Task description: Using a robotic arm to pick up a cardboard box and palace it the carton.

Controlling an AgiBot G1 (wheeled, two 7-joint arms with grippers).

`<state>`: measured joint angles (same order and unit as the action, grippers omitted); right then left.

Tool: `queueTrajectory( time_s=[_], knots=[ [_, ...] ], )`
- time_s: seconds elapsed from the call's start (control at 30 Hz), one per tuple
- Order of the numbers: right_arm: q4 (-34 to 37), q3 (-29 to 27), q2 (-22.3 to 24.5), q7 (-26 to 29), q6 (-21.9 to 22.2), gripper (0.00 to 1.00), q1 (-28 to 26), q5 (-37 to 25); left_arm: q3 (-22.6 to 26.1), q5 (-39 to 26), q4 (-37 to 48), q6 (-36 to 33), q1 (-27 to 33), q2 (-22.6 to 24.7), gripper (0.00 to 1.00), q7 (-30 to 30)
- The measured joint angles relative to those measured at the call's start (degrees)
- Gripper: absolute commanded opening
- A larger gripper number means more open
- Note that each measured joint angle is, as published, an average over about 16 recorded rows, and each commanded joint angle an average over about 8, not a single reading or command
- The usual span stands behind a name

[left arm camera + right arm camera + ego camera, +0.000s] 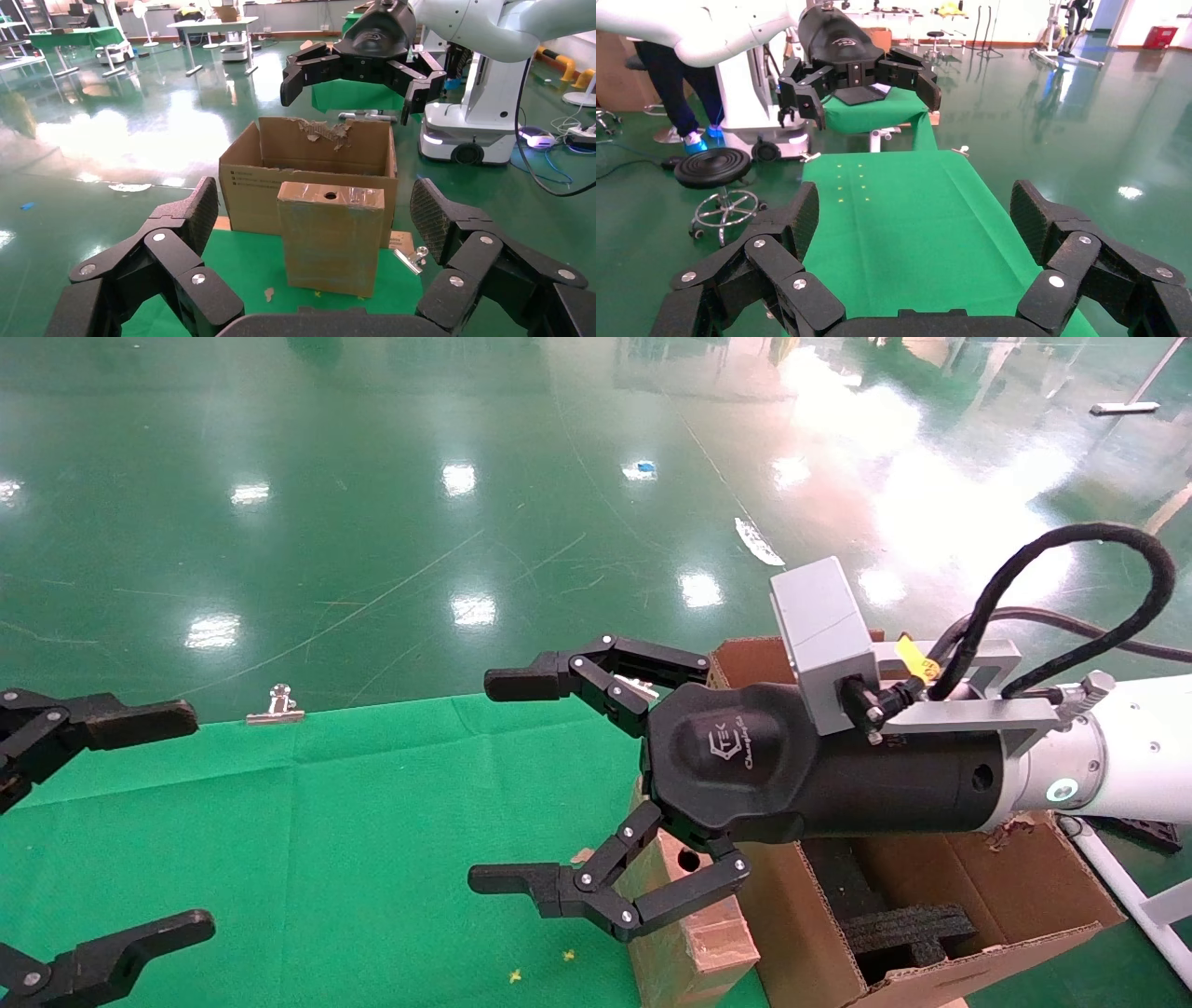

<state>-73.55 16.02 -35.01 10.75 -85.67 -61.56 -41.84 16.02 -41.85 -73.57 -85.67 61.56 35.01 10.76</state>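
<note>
One cardboard box [330,237] upright beside one carton [309,175]; two grippers, left gripper [65,845] and right gripper [507,784], jaws spread, empty.

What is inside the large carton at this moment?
In the head view the carton holds black foam inserts. The right gripper, open above it, hides much of the interior. The cardboard box stands outside.

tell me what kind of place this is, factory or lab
Most likely a robotics lab or test hall. The glossy green floor looks industrial, a white wheeled robot base stands behind the carton, and worktables line the back. A stool and green-clothed table suggest a test station.
</note>
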Motion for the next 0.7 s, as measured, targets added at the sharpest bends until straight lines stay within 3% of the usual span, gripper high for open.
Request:
queueTrajectory(
  time_s=[0.4, 0.7],
  knots=[
    [-1.1, 1.0, 0.0, 0.4, -0.1, 1.0, -0.9, -2.2, 0.0, 0.0, 0.0, 0.0, 0.0, 0.0, 1.0, 0.0],
    [-3.5, 8.2, -2.5, 2.7, -1.5, 1.0, -7.8, -15.6, 0.1, 0.0, 0.1, 0.0, 0.0, 0.0, 1.0, 0.0]
  ],
)
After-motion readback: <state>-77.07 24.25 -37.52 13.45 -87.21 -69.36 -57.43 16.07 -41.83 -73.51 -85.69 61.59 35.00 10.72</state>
